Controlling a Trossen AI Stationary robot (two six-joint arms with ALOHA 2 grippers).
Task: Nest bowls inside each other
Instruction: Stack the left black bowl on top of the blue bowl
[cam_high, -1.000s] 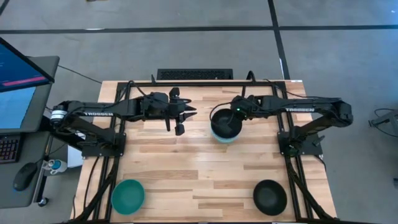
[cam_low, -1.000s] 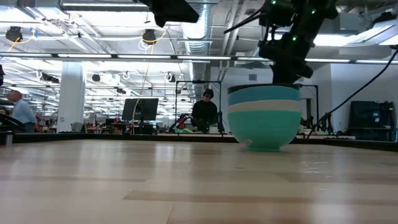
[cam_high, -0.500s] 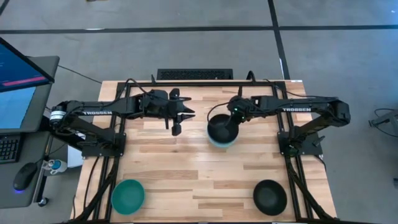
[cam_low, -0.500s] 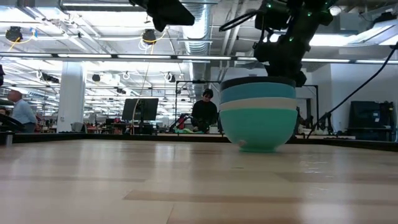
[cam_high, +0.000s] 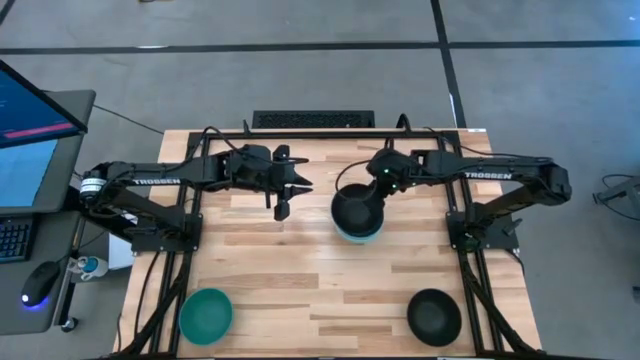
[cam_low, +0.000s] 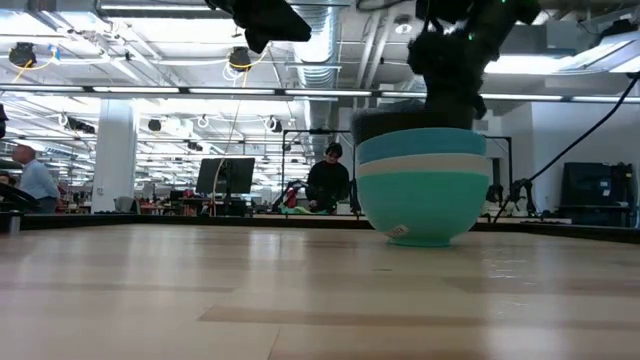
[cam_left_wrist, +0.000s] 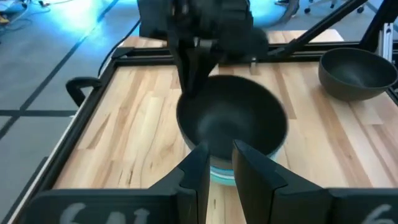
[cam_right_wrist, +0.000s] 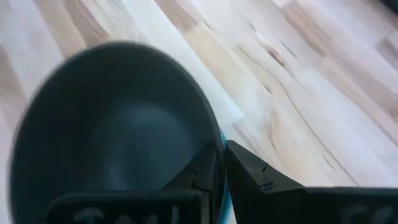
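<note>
- The word TROSSEN stands in pale letters on both dark arms in the high view; I can read no other writing.
- A stack of bowls (cam_high: 357, 212) stands near the middle of the worktop (cam_high: 300, 270), a little toward the back edge. In the low view it shows a mint-green bowl (cam_low: 420, 210) at the bottom, a white bowl (cam_low: 420, 167) in it, a cyan-blue bowl (cam_low: 420, 146) above, and a black bowl (cam_high: 357, 207) on top.
- The right claw (cam_high: 371, 187) is at the rim of this black bowl on the side toward the back edge. In the right wrist view one finger is inside the rim and one outside, and a thin gap shows between them; whether they press the rim I cannot tell.
- The left claw (cam_high: 289, 197) hangs above the worktop, just beside the stack on its left, not touching it. Its fingers (cam_left_wrist: 193, 174) stand a little apart and hold nothing.
- A teal-green bowl (cam_high: 206, 313) sits alone by the front left corner.
- A second black bowl (cam_high: 434, 316) sits alone by the front right corner, well apart from the stack.
- Between these two bowls and the stack there is a wide band of bare wood.
</note>
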